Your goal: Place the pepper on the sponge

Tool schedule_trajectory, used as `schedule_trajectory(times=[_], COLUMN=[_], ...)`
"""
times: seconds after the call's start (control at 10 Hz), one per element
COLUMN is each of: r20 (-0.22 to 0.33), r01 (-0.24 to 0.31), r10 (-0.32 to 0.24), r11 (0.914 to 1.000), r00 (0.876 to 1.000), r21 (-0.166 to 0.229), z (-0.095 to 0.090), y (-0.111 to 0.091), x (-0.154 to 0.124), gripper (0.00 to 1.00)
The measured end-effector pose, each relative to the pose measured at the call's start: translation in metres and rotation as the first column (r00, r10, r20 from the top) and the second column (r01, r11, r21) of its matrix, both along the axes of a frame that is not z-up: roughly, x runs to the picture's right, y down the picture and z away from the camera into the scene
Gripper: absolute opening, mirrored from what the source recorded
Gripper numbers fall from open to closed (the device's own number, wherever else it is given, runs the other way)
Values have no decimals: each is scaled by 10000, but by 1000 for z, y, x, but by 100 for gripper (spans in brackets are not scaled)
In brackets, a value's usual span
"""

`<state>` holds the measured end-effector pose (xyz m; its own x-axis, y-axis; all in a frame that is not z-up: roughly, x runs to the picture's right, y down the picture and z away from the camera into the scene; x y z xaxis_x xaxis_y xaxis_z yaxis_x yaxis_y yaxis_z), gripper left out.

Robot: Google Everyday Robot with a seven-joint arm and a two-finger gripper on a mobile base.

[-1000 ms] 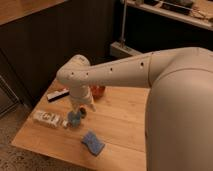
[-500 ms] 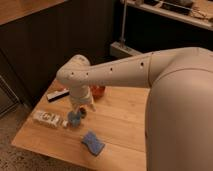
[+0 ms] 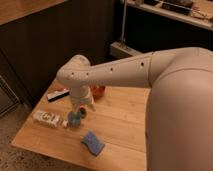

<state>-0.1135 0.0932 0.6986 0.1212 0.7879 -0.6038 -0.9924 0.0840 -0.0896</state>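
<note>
End effector [image 3: 82, 111] beside cup [image 3: 74, 120], apart from sponge [image 3: 93, 143]

The pincer [image 3: 83, 108] hangs by the blue cup [image 3: 74, 119] and white bottle [image 3: 47, 118]; open tabletop [image 3: 122, 125] surrounds the sponge [image 3: 93, 143].

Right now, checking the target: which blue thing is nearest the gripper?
The round blue cup, beside the gripper; the flat sponge lies apart, nearer the table edge.

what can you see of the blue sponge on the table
The sponge is a flat blue pad, roughly rectangular with wavy edges, soft-looking. It lies flat on the wooden table near the front edge, turned diagonally, with nothing on it. Only the tabletop touches it. The gripper hangs farther back, by the small blue cup, clear of the sponge.
</note>
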Motion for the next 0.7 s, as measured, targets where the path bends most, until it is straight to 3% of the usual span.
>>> schedule_trajectory(times=[0.2, 0.4, 0.7], r20=[963, 1867, 2163], r01=[-123, -84, 552], r10=[71, -116, -881], r11=[9985, 9943, 9866], r00=[9953, 9823, 9724], r21=[539, 1063, 1538], z=[-5, -5, 18], y=[-23, -55, -91], x=[-14, -28, -39], gripper=[65, 65, 65])
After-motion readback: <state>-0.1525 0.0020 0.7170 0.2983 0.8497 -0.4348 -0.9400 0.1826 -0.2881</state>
